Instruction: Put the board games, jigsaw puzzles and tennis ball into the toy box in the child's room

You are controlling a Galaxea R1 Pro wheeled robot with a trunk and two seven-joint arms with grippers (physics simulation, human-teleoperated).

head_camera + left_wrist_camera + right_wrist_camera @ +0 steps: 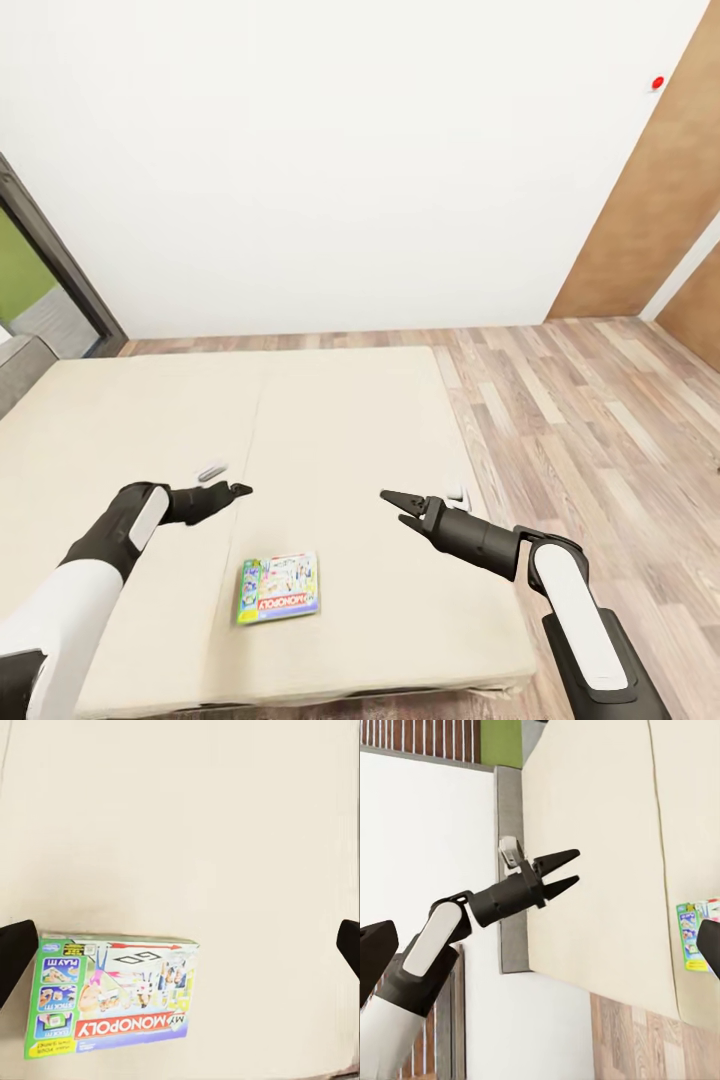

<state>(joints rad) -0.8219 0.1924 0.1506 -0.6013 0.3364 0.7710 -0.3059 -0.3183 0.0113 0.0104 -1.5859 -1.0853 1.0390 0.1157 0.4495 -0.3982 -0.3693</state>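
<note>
Monopoly board game [279,587] flat on beige bed [120,420].

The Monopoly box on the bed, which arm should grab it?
Probably the left. The box lies nearer the left gripper, whose wrist camera looks straight down on it; the right gripper hovers farther off.

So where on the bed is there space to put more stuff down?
Nearly everywhere. The bed is bare from the far edge by the wall down to the two claws. The only busy spot is towards the near edge, where the Monopoly box lies.
</note>
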